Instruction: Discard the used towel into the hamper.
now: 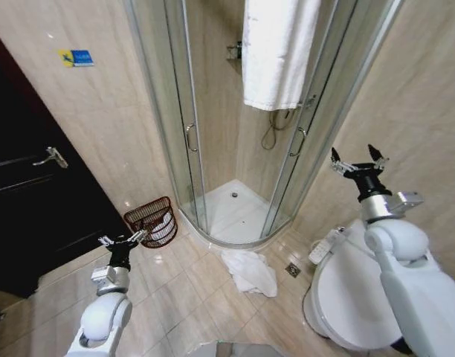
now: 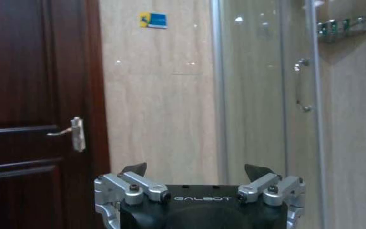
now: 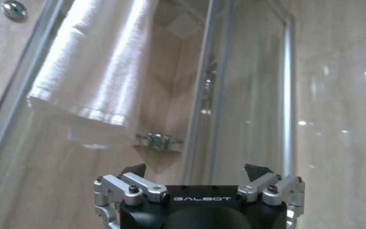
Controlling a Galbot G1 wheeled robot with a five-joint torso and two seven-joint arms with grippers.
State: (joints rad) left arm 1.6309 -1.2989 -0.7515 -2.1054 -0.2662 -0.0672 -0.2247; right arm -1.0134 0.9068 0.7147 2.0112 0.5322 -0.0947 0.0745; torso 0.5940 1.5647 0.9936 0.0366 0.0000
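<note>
Task not begun: towel [image 1: 250,271] lay on floor, hamper [image 1: 152,221] nearby; my L gripper [image 1: 124,240] & R gripper [image 1: 357,161] both spread, empty.

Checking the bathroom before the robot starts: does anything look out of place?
Yes: a white towel lies crumpled on the floor tiles by the shower tray, apart from the hamper beside the door, while another towel hangs neatly.
</note>
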